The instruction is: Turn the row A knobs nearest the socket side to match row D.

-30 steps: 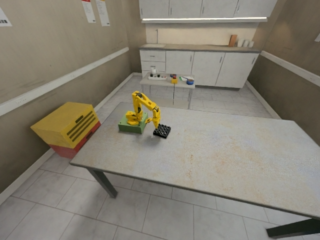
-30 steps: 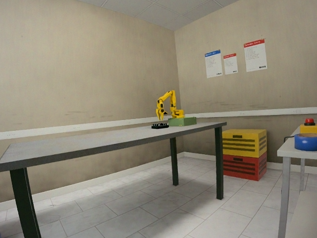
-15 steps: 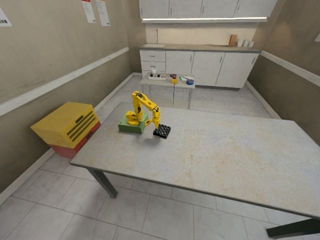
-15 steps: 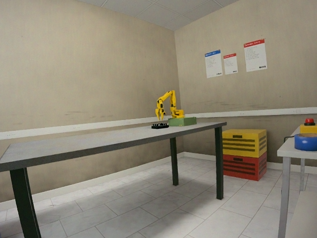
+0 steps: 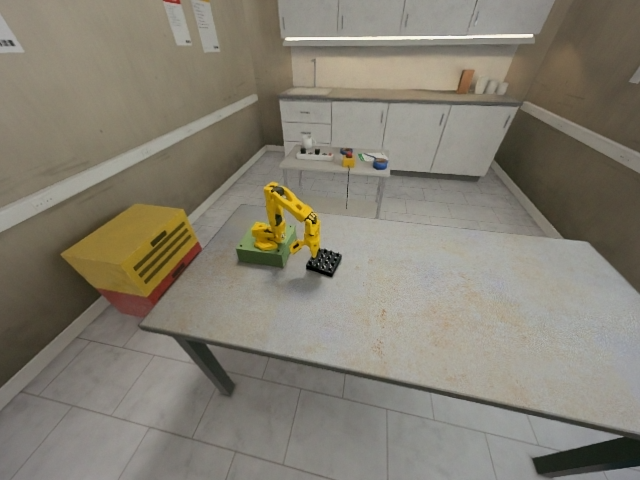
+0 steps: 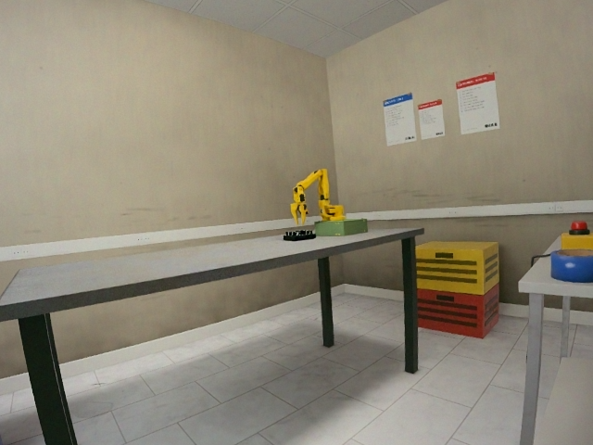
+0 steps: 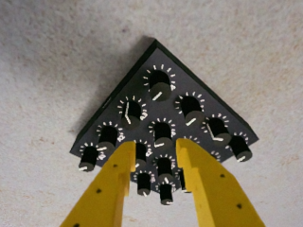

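The black knob box [image 5: 324, 261] [image 6: 298, 235] [image 7: 156, 54] lies flat on the table next to the arm's green base [image 5: 263, 253] [image 6: 341, 225]. It carries a grid of black knobs with white pointer lines and tick marks. A slot [image 7: 108, 100] shows on its upper-left side wall in the wrist view. My yellow gripper [image 5: 313, 254] [image 6: 300, 222] [image 7: 156, 144] points down over the box's near corner, a little above the knobs. Its fingers stand a narrow gap apart. Several knobs show between and below the fingers. None is gripped.
The grey table [image 5: 413, 310] [image 6: 167, 268] stretches far to the right of the box. A yellow and red crate [image 5: 134, 253] [image 6: 455, 268] stands on the floor by the wall. A small side table [image 5: 336, 165] with items stands behind.
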